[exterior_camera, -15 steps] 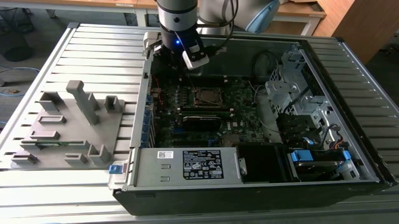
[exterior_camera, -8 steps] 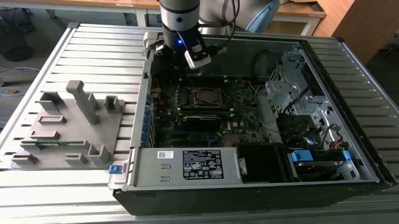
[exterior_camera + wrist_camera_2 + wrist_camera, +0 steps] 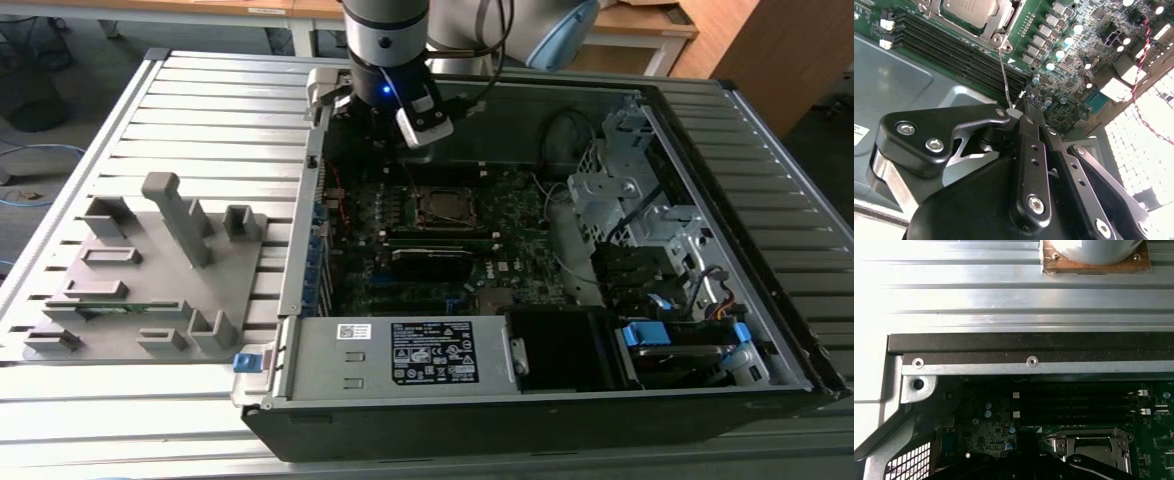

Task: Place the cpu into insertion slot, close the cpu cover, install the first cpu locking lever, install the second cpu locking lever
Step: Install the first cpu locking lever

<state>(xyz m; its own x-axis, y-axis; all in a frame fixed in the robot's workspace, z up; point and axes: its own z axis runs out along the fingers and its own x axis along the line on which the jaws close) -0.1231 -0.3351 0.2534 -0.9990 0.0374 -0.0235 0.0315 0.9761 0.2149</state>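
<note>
Ribbed aluminium table (image 3: pixel 200 110) carrying an open computer case (image 3: pixel 534 420).
Wooden desks (image 3: pixel 641 25) stand behind; the gripper (image 3: pixel 1025 104), fingers (image 3: pixel 1030 142) pressed together, hangs over the motherboard (image 3: pixel 1074 65) near the cpu cover (image 3: pixel 997 22).

You're in a lab or workshop: slatted metal counter (image 3: pixel 200 110), open computer case (image 3: pixel 534 405), grey parts fixture (image 3: pixel 147 275), wooden desks (image 3: pixel 641 25) behind.

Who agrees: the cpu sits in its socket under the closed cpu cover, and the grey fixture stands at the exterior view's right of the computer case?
Wrong side: the exterior view shows the grey fixture at that view's left of the computer case. The cpu does sit in its socket under the closed cpu cover.
</note>
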